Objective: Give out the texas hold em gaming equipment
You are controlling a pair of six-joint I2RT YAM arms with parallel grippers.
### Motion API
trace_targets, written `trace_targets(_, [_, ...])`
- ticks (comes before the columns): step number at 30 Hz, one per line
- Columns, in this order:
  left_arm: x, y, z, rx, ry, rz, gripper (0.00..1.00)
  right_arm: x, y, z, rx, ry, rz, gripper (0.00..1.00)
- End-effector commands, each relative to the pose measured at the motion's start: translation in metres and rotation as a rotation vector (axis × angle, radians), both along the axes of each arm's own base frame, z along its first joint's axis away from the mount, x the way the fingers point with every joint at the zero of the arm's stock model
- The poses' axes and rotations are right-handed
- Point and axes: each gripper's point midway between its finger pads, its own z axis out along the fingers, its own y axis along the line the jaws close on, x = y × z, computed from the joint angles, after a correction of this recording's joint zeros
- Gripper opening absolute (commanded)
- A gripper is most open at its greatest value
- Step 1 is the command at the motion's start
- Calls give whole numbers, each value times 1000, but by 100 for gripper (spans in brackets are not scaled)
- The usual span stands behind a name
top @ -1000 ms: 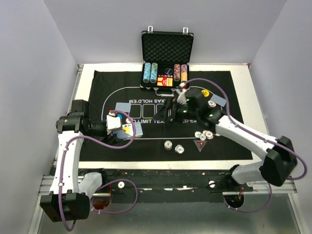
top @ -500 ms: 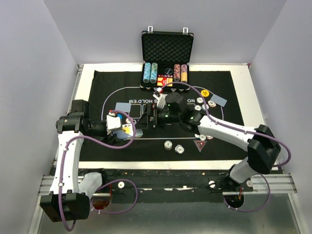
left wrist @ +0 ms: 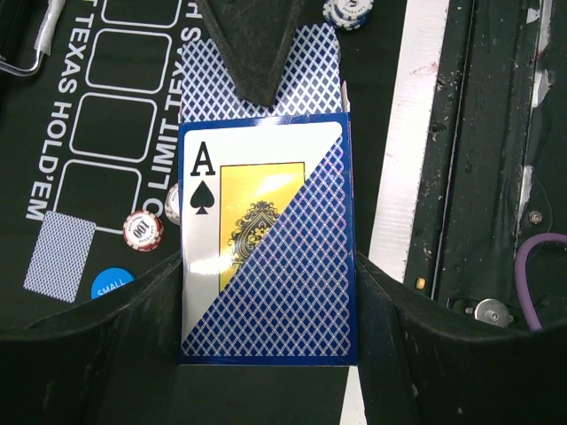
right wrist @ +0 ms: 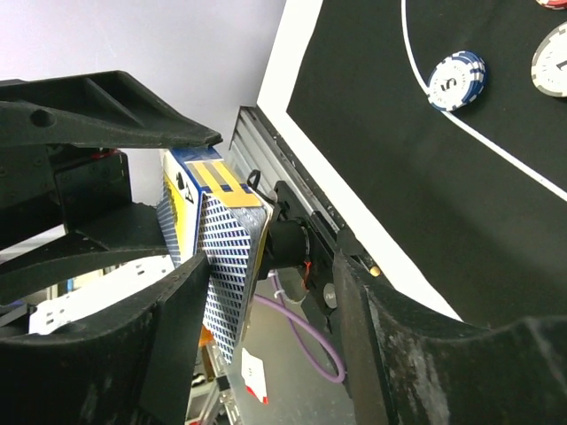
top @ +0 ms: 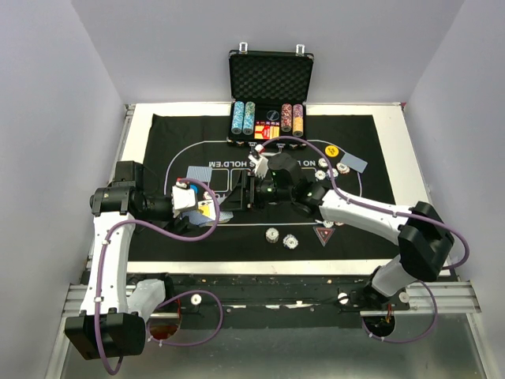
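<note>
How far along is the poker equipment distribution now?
Done: single cards lie at both mat ends, chips and the red marker near the front. In hand: the left gripper holds the card pack, the right gripper open around it. Left: likely more cards from it.

Looks out between the dark fingers of the right gripper (right wrist: 270,266), spread apart. Finds a blue-patterned card pack (right wrist: 217,239) with a yellow face just beside one finger, held between the black fingers of the left gripper (right wrist: 182,177). Shows a black mat (right wrist: 399,159) near the white tabletop (right wrist: 292,80) edge, bearing a blue-striped chip (right wrist: 456,80) and, just beside it, a white chip (right wrist: 554,57). Catches a purple cable (right wrist: 301,336) below the edge.
</note>
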Motion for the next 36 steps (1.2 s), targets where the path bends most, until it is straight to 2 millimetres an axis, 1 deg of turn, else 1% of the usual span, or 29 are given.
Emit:
trace_targets(1, [-3,-10,22,-72,-56,-31,47,-1,-11,1,-9,-9,-39,62])
trace_targets(8, [-3,-9,24,-70,-67,-29,47,2,-29,3,5,15,-76,57])
trace_targets(11, [-3,-10,24,-71,-67,-32,47,3,-32,9,29,23,-82,52])
trace_targets(12, [-3,-10,24,-72,-69,-31,47,1,-32,8,36,31,-78,50])
trace_targets(15, [-2,-10,23,-71,-67,-29,47,-1,-30,16,73,44,-65,43])
trace_targets(19, [-1,-9,23,-67,-70,-29,47,-6,-27,26,118,59,-45,32])
trace_targets(21, [-2,-9,22,-64,-67,-27,47,-6,-28,29,127,62,-44,27])
trace_targets(23, [-1,-8,22,-63,-72,-27,47,-6,-32,37,143,59,-48,22])
trace_targets(27, [-1,-9,23,-66,-72,-30,47,-2,-47,43,160,64,-72,16])
trace_targets(31, [0,-9,22,-67,-68,-31,47,8,-70,45,160,65,-123,12])
trace_targets(34, [1,-9,23,-66,-69,-29,47,14,-85,44,161,71,-152,10])
trace_targets(36, [1,-8,23,-66,-69,-28,47,19,-95,40,150,75,-179,8])
